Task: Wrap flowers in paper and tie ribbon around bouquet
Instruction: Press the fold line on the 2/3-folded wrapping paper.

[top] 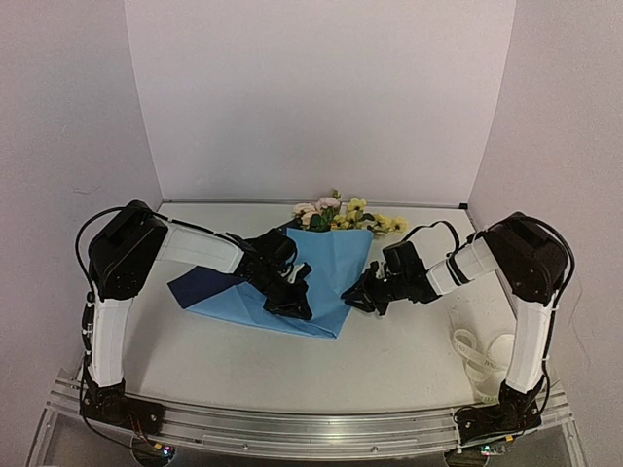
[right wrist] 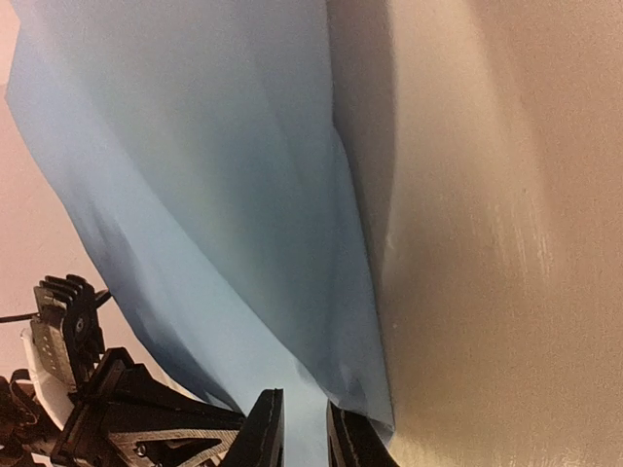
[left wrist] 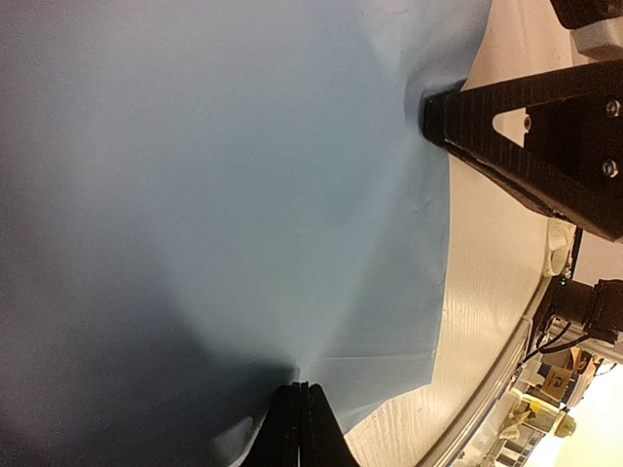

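The ribbon [top: 484, 358] lies looped by the table's [top: 389, 365] near right corner. My left gripper [top: 292, 305], fingers pressed together, pinches the blue paper [top: 331, 263] at mid-table; my right gripper [top: 357, 298] nips its right edge. The flowers [top: 336, 211] poke out beyond it, at the far edge.

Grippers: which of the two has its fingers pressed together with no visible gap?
The left gripper: its fingers meet flat on the paper, whereas the right gripper shows a strip of blue between its fingers.
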Robot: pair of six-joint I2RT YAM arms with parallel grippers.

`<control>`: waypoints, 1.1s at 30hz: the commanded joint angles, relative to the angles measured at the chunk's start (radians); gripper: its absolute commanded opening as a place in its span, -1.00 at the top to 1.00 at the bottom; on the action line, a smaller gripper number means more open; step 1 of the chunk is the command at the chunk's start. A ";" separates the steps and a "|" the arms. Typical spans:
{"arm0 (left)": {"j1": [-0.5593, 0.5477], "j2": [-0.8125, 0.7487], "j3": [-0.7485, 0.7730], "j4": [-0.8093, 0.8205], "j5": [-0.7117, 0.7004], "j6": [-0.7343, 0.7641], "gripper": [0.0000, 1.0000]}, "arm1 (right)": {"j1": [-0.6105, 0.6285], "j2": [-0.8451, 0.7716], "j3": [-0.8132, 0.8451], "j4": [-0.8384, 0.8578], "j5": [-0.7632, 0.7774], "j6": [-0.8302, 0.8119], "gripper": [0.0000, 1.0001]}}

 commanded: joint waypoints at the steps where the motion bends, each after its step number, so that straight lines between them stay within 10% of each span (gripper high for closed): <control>1: 0.008 0.068 -0.045 -0.137 -0.093 0.029 0.94 | -0.024 0.032 0.022 0.003 0.030 0.038 0.64; 33: 0.024 0.069 -0.052 -0.148 -0.083 0.043 0.95 | -0.142 0.099 0.303 -0.248 0.118 0.098 0.66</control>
